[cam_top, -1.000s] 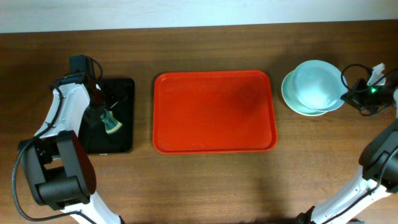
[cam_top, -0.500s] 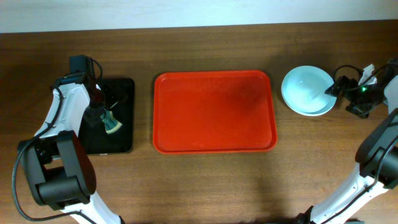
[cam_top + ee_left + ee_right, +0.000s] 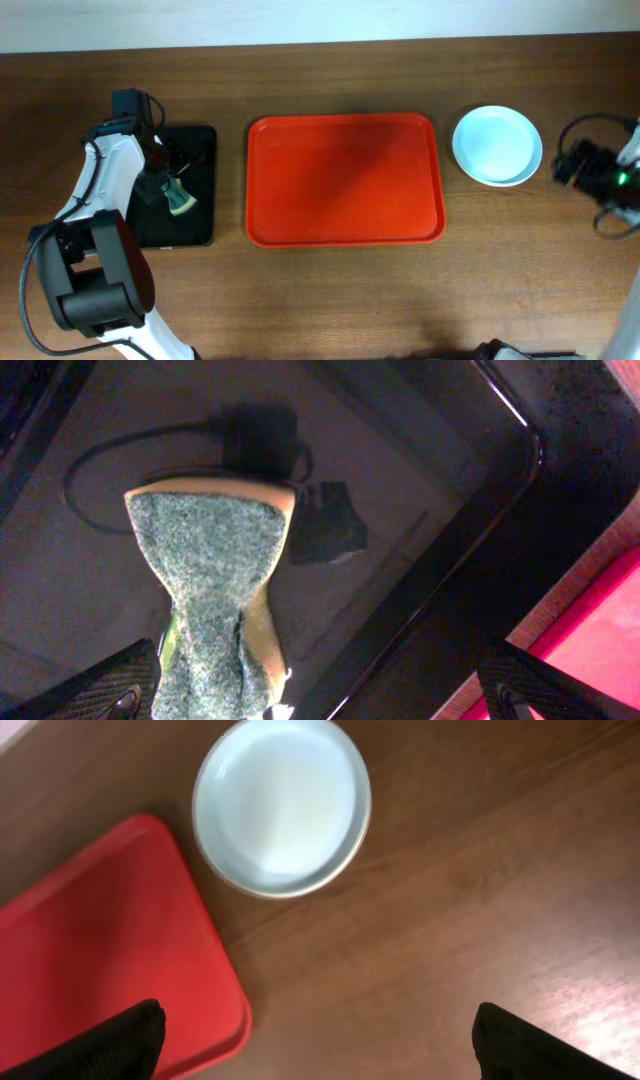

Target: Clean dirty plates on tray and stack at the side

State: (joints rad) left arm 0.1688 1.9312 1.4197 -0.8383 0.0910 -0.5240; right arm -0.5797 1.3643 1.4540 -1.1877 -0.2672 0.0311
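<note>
The red tray (image 3: 345, 180) lies bare in the middle of the table. To its right, on the wood, the pale blue plates (image 3: 497, 146) sit stacked flat, also seen in the right wrist view (image 3: 282, 805) beside the tray's corner (image 3: 100, 950). My right gripper (image 3: 575, 165) is right of the stack, apart from it. It stands open (image 3: 320, 1050) with only bare wood between its fingers. My left gripper (image 3: 165, 182) hangs over the black tray, open (image 3: 320, 695). A green-and-yellow sponge (image 3: 215, 590) lies there close to its left finger (image 3: 110, 685).
A smaller black tray (image 3: 195, 150) lies at the left with the sponge (image 3: 181, 203) on it. Its glossy rim (image 3: 500, 490) runs near the red tray's edge. Bare wooden table surrounds both trays and the plates.
My right gripper let go of the top plate, which settled flat on the stack, and drew back to the right. The left arm and sponge have not moved.
</note>
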